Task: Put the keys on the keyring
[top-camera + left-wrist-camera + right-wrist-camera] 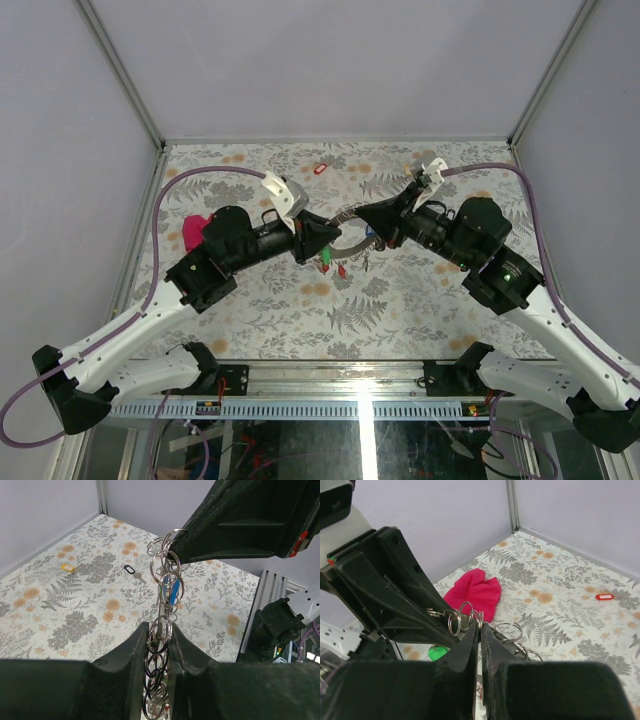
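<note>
The keyring (347, 229) hangs in the air over the middle of the table, stretched between my two grippers. Its thin grey ring carries many small split rings (167, 562). My left gripper (159, 636) is shut on its left side, with rings stacked between the fingers. My right gripper (480, 628) is shut on the right side, pinching the thin wire. Keys with green (325, 263), red (341, 270) and blue (174, 590) tags dangle from the ring. Loose keys lie on the table: a red-tagged one (320, 169), a black-tagged one (131, 570) and a yellow-tagged one (67, 568).
A magenta cloth (195, 232) lies crumpled at the table's left side, beside my left arm. Grey walls with metal corner posts (512, 505) close the floral table top on three sides. An aluminium rail (330, 408) runs along the near edge.
</note>
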`<state>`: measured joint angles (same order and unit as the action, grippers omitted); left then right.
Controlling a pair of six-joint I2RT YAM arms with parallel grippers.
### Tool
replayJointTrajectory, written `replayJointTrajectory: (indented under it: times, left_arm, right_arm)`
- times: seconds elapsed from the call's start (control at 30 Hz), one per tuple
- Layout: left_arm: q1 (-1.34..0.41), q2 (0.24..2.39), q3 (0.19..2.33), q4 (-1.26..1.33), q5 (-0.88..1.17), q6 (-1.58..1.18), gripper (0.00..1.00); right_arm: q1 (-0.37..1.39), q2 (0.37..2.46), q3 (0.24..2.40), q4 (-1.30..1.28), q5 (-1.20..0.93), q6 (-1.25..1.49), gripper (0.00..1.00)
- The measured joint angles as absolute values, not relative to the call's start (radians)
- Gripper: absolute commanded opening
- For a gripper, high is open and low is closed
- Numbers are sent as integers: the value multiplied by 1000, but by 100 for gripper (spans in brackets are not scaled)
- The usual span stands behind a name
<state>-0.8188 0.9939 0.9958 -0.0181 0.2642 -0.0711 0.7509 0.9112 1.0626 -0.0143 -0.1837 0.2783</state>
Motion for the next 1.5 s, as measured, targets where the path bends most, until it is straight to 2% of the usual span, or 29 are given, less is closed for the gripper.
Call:
replayJointTrajectory:
  times: [0.03,0.33,0.5,0.57,0.77,0.87,0.93,1.0,1.1,1.23,1.5]
  left_arm:
    - [-819,994,996,-15,266,-71,21]
    - [-819,993,996,-3,321,-79,42]
    - [-819,971,996,6,369,-84,47]
    - [-819,952,996,10,391,-85,45]
    - [-819,915,1006,33,416,-92,26]
    - [-819,915,1013,36,414,-94,22]
    - [-819,915,1013,38,408,-96,19]
    - [-819,915,1013,38,395,-97,17]
    - [-819,915,1013,38,369,-99,15]
    - [-819,915,1015,38,342,-98,13]
    - [-819,930,1025,37,310,-97,12]
  right_arm:
    - [751,918,1082,-36,-193,250,0]
    - [751,950,1178,-164,-242,101,0]
    - [751,952,1221,-249,-254,24,0]
    - [751,952,1240,-288,-256,-18,0]
    - [750,952,1284,-377,-259,-122,0]
    - [750,952,1297,-389,-303,-141,0]
    - [752,952,1300,-396,-255,-143,0]
    - [752,950,1294,-400,-152,-144,0]
    - [763,956,1291,-418,-128,-145,0]
    - [933,957,1261,-396,25,-165,0]
    - [1027,979,1189,-381,208,-184,0]
